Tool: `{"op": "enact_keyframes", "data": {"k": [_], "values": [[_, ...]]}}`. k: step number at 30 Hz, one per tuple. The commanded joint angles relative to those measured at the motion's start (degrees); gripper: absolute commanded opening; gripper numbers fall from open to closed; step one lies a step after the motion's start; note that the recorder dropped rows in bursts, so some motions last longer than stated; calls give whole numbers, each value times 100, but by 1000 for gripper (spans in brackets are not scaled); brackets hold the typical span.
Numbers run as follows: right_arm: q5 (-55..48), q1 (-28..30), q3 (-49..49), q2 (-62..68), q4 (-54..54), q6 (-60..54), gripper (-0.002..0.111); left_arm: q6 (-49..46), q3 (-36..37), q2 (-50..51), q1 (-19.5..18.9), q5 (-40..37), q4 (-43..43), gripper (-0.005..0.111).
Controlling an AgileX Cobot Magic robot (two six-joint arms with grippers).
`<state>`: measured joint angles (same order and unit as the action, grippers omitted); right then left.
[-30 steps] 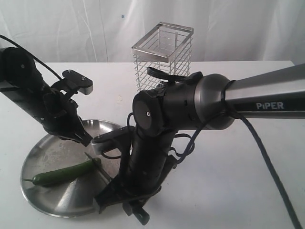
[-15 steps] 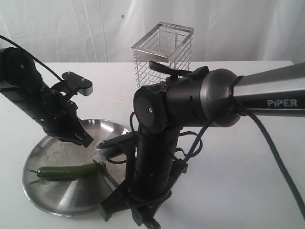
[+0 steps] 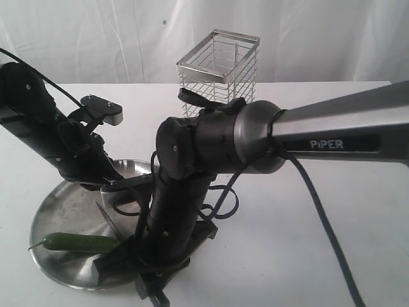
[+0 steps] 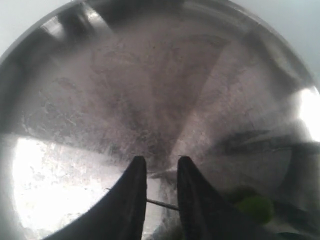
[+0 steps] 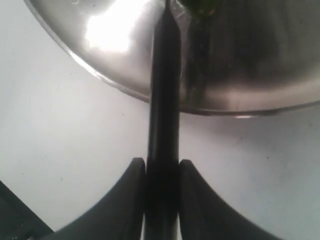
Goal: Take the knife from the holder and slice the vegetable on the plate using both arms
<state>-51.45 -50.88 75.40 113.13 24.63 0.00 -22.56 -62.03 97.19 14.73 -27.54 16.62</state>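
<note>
The vegetable lies near the front of the steel plate, stem end to the left. My right gripper hangs low at the plate's front rim, shut on the knife by its black handle; the thin blade rises over the plate beside the vegetable's thick end. My left gripper hovers above the back of the plate. Its fingers stand a narrow gap apart with nothing gripped; a thin line crosses behind that gap. The wire holder stands empty at the back.
The white table spreads to the right of the plate. The right arm's bulky elbow and its cable reach over the middle, hiding part of the plate's right side. A white curtain closes off the back.
The right arm has swung left and lower, carrying the knife along the plate's front. The vegetable has shifted left and toward the front rim. The left gripper has barely moved.
</note>
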Motion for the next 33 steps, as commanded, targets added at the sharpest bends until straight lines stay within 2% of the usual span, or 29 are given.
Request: {"op": "enact_keyframes", "data": {"k": [1, 9, 19, 28, 33], "values": [[143, -4, 78, 225, 45, 160, 0, 49, 34, -55, 39, -216, 240, 29], [308, -4, 149, 225, -41, 249, 0, 49, 34, -55, 39, -279, 265, 29], [175, 43, 495, 225, -1388, 1107, 0, 93, 34, -55, 39, -696, 293, 29], [131, 124, 985, 214, -1407, 1176, 0, 116, 34, -158, 39, -757, 324, 29], [-317, 102, 985, 175, -1360, 1176, 0, 116, 34, -187, 39, -734, 302, 29]]}}
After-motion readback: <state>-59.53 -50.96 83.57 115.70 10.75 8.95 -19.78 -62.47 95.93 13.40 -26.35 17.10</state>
